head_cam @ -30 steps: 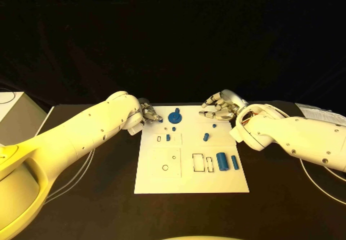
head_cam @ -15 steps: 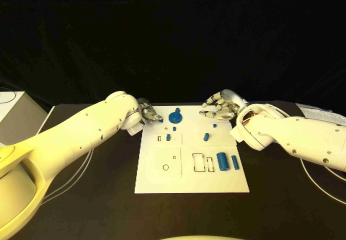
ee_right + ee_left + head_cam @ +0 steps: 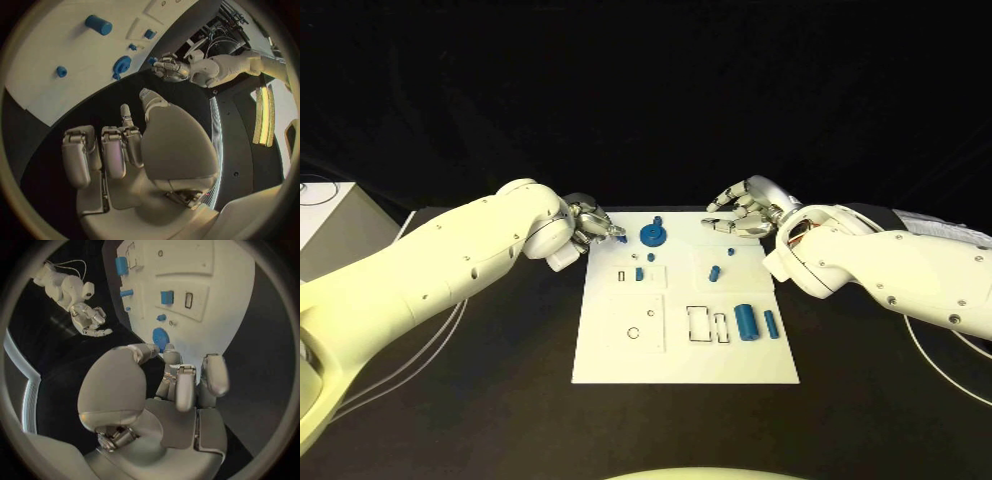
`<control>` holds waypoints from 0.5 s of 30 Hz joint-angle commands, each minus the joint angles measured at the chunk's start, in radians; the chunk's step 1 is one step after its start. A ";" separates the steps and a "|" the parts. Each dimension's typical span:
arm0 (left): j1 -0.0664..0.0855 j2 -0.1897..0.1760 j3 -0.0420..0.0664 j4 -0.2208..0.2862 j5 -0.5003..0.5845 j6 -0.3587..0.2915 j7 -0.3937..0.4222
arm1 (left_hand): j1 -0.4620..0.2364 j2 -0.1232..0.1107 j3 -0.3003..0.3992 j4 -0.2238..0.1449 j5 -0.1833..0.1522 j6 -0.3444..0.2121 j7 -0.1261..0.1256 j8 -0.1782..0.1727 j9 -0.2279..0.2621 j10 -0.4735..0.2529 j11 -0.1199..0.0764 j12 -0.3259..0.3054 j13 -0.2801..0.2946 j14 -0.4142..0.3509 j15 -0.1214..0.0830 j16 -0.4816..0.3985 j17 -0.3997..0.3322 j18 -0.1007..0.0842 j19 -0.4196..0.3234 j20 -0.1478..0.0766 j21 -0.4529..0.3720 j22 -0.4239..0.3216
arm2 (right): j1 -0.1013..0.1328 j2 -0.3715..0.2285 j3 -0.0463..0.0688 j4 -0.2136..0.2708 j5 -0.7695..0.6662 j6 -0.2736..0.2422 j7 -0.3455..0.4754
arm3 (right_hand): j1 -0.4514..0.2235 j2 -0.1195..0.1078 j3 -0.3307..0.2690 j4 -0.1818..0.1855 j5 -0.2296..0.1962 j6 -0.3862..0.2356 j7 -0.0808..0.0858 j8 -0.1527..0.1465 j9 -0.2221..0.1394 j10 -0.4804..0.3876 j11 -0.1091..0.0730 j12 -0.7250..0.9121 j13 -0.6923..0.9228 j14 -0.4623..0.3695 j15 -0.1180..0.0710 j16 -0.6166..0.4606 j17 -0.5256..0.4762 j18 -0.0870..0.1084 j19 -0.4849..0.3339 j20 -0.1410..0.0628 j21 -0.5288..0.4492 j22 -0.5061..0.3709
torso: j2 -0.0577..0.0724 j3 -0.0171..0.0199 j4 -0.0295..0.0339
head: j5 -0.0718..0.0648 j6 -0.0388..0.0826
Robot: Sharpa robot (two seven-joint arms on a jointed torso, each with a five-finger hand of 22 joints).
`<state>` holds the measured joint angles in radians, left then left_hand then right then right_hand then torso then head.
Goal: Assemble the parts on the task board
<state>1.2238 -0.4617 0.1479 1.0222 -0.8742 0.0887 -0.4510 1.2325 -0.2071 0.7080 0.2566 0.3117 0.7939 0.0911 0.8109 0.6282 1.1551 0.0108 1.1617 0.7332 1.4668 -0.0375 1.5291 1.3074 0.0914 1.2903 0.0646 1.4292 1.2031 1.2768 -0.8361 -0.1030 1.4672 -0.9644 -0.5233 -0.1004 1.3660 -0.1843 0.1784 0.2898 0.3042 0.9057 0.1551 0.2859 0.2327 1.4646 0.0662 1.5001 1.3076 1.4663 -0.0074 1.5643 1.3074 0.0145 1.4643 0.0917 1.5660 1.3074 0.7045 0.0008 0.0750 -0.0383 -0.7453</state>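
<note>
Head view: white task board (image 3: 733, 360) lying crosswise in the middle of the black table (image 3: 473, 400), long axis running from left to right. Near its far edge, a round blue part (image 3: 651, 236), toward the left corner. Farther in, a short slanted blue piece (image 3: 714, 271); toward the right edge, a thick blue cylinder (image 3: 746, 323) and a slimmer one (image 3: 769, 322) side by side, both running away from the robot.

Just beside the round part, off the board's far left corner: left hand (image 3: 596, 228), fingers curled in, fingertips turned toward the part. A small speck of blue at the fingertips; cannot tell whether pinched there or merely lying on the board behind them. Clearly the nearer hand, the round part lying to its right.

Off the far right corner: right hand (image 3: 740, 215), fingers bent but apart, nothing in them, well apart from the round part.

No brand, label or readable writing anywhere; only black outlines of slots on the board.
</note>
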 commanded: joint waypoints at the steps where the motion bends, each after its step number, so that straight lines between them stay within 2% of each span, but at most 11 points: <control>1: 0.000 -0.027 -0.006 0.055 0.021 -0.032 0.002 | -0.014 0.002 0.202 -0.199 0.005 0.010 -0.003 0.004 0.000 0.008 0.000 0.008 0.003 0.072 -0.010 0.006 0.165 -0.007 0.006 0.000 0.003 0.003 | -0.001 -0.004 0.000 -0.001 -0.007 0.001 0.012 | -0.009 -0.003 0.006 0.000 0.004 -0.007 -0.001 0.000 -0.001 0.042 0.005 0.000 0.196 0.100 0.005 0.000 0.247 -0.014 0.107 0.008 0.005 0.263 | -0.007 -0.0019 0.0039 | 0.000 -0.005; 8: -0.007 -0.093 -0.033 0.182 -0.057 -0.086 0.004 | -0.021 0.000 0.212 -0.206 0.006 0.016 -0.005 0.005 0.000 0.016 -0.002 0.011 0.010 0.074 -0.012 0.007 0.170 -0.007 0.008 -0.001 0.005 0.006 | -0.002 -0.008 0.000 -0.005 0.005 -0.025 0.031 | -0.007 -0.002 0.009 -0.002 0.006 -0.007 -0.001 0.001 -0.001 0.030 0.005 -0.014 0.183 0.096 0.005 -0.008 0.228 -0.012 0.102 0.008 -0.006 0.257 | -0.015 -0.0035 0.0094 | 0.002 -0.010; 11: -0.012 -0.117 -0.044 0.231 -0.088 -0.120 -0.005 | -0.027 -0.002 0.220 -0.210 0.005 0.020 -0.007 0.006 -0.001 0.021 -0.004 0.013 0.012 0.076 -0.013 0.009 0.174 -0.008 0.012 -0.002 0.007 0.011 | -0.002 -0.009 0.000 -0.010 0.026 -0.058 0.062 | 0.001 -0.005 0.025 -0.003 0.010 -0.010 -0.002 0.001 -0.003 -0.005 0.003 -0.055 0.145 0.082 0.002 -0.030 0.179 0.010 0.066 0.006 -0.092 0.204 | -0.017 -0.0051 0.0104 | 0.001 -0.013; 15: -0.019 -0.133 -0.050 0.265 -0.112 -0.140 -0.012 | -0.033 -0.004 0.229 -0.215 0.005 0.023 -0.008 0.006 -0.001 0.026 -0.005 0.014 0.016 0.077 -0.015 0.010 0.176 -0.009 0.017 -0.004 0.010 0.016 | -0.002 -0.007 0.000 -0.015 0.059 -0.101 0.099 | 0.013 -0.019 0.073 -0.003 0.012 -0.014 -0.005 0.004 -0.005 -0.139 -0.004 -0.240 -0.021 0.032 -0.007 -0.129 0.017 0.066 -0.040 -0.001 -0.359 0.041 | -0.021 -0.0069 0.0117 | 0.003 -0.017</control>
<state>1.2059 -0.5929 0.0975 1.2757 -0.9338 0.0010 -0.4560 1.1994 -0.2217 0.7617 0.2086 0.3111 0.8099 0.0823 0.8107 0.6278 1.1765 0.0040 1.1731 0.7485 1.4670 -0.0447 1.5328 1.3074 0.0913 1.3009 0.0609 1.4338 1.2183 1.2755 -0.8446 -0.1033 1.4537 -0.9419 -0.5657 -0.0651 1.3787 -0.1970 0.2478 0.2866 0.3120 0.8981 0.1477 0.2859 0.2289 1.3338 0.0656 1.2674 1.2746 1.4663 -0.0074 1.4398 1.2940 0.0710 1.4273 0.0911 1.2231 1.3040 0.6869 -0.0045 0.0850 -0.0363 -0.7597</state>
